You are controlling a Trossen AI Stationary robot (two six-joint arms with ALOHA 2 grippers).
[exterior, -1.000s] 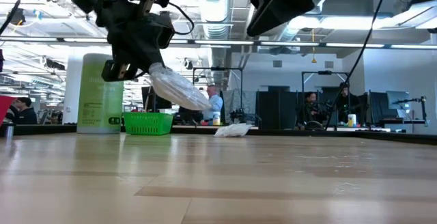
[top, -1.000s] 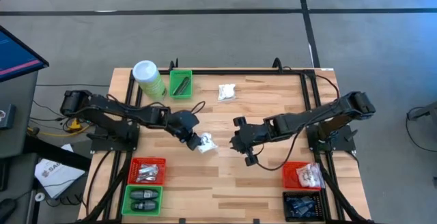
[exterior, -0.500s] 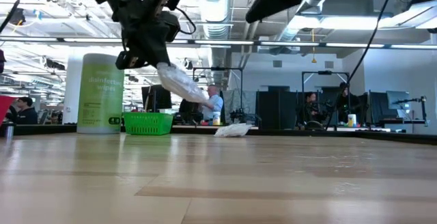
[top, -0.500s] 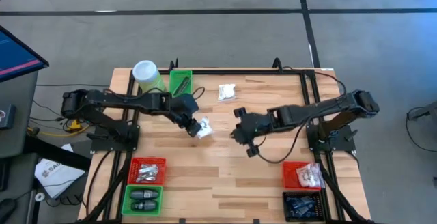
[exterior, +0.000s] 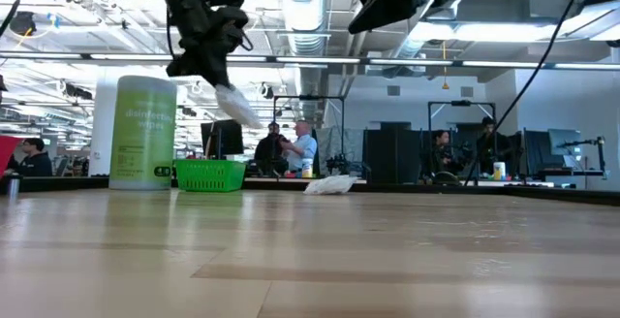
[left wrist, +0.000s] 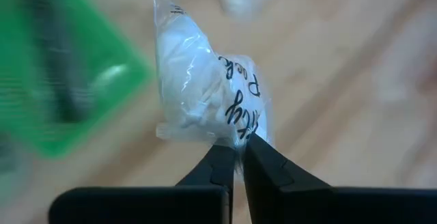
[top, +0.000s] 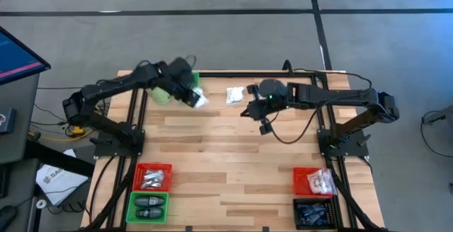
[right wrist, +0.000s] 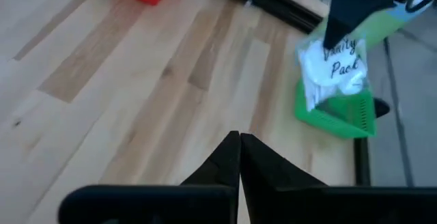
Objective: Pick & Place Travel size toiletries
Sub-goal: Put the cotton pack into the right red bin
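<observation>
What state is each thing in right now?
Left gripper: shut on the white sachet, held in the air by the green bin.
Right gripper: shut, empty, above the table.
Second white sachet: lying on the table.
Green canister: upright, lid on.

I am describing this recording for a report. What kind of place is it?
Probably an open-plan robotics lab or office: exposed ceiling ducts, rows of desk monitors, and seated people behind the wooden table.
</observation>
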